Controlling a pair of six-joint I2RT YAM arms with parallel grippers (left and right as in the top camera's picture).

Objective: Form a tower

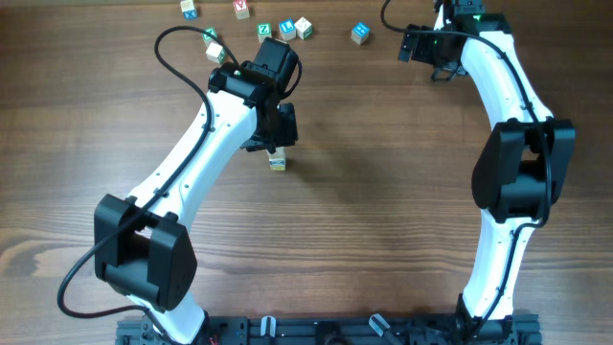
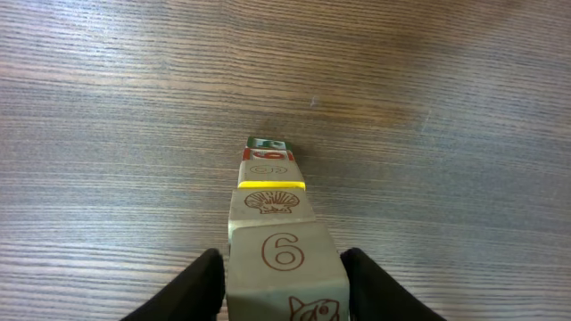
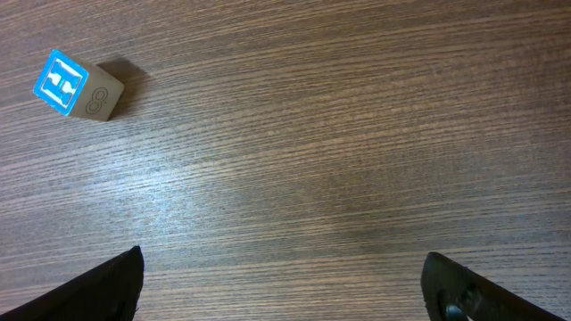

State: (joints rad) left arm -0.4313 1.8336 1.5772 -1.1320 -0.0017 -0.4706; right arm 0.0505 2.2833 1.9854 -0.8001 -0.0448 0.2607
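**Wooden tower upright beneath left arm; right claw spread over bare table**

Location: the tower (image 1: 277, 163) stands on the brown wood-grain table (image 1: 383, 240), left of centre and directly under the left gripper (image 2: 282, 267). In the overhead view the arm hides all but its lowest part.

Condition: the left wrist view looks down the stack. It shows pale faces printed with a 6 and a shell, then a yellow edge, with red and green print at the lower end. The cubes sit in line.

Left gripper: its black fingers (image 2: 201, 290) flank the upper end of the stack, close against both sides. Whether they pinch it or stand just clear cannot be told.

Right gripper (image 3: 281, 267): jaws spread wide with nothing between them, at the far right of the table.

Other items: loose cubes (image 1: 286, 29) lie scattered along the far edge, well apart from the tower. One blue-faced cube (image 3: 76, 85) lies near the right gripper.
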